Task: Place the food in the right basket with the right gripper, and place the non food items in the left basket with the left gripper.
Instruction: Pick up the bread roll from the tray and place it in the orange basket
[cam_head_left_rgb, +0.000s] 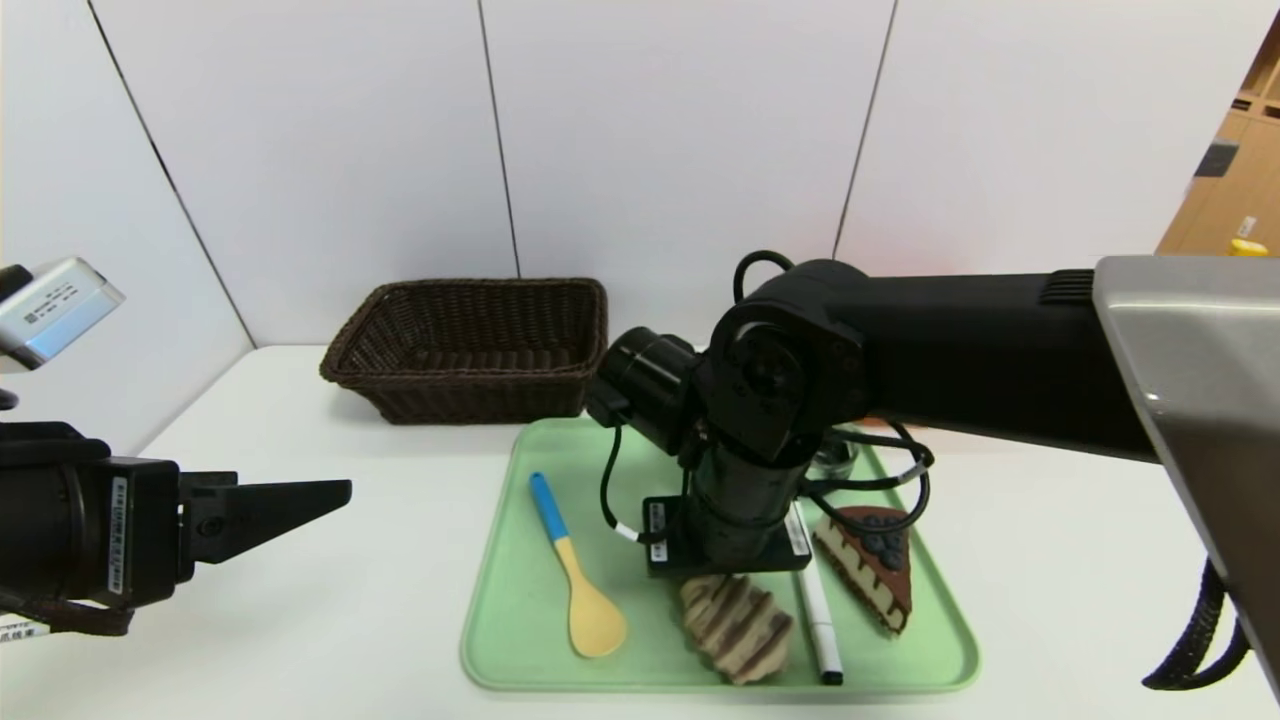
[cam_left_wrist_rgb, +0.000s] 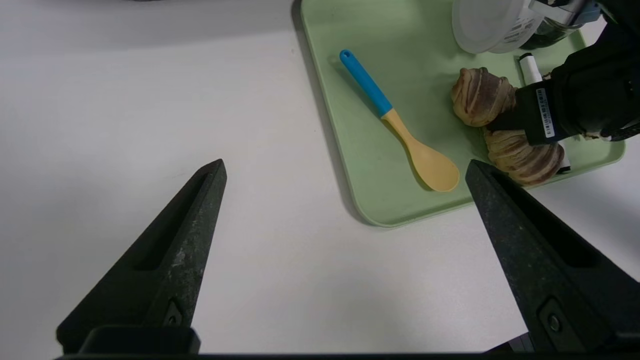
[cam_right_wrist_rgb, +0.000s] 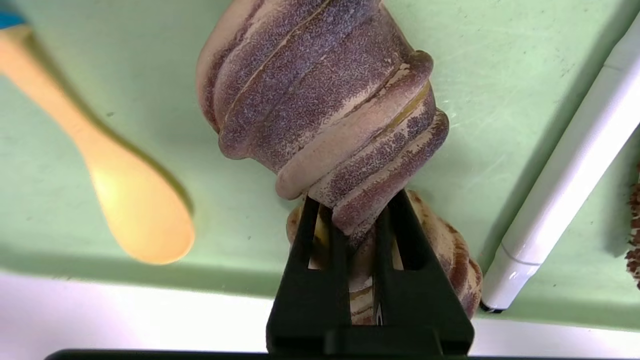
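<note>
Green tray (cam_head_left_rgb: 520, 640) on the white table (cam_head_left_rgb: 300, 620) holds a blue-handled spoon (cam_head_left_rgb: 575, 570), a striped bread roll (cam_head_left_rgb: 735, 625), a white marker (cam_head_left_rgb: 820, 620), a slice of chocolate cake (cam_head_left_rgb: 875, 570) and a clear lidded jar (cam_left_wrist_rgb: 492, 25). The right gripper (cam_right_wrist_rgb: 356, 220) is down over the tray, fingers pinched tight on the roll. Brown wicker basket (cam_head_left_rgb: 470, 345) behind the tray stands empty. The left gripper (cam_left_wrist_rgb: 345, 175) hovers wide apart over bare table beside the tray, holding nothing

The right gripper (cam_right_wrist_rgb: 354, 220) pointed straight down from a bent wrist, its fingers (cam_right_wrist_rgb: 320, 260) nearly together, pinching. The left gripper (cam_left_wrist_rgb: 345, 172) hung slanting down off to the side, fingers (cam_left_wrist_rgb: 190, 235) spread wide.
</note>
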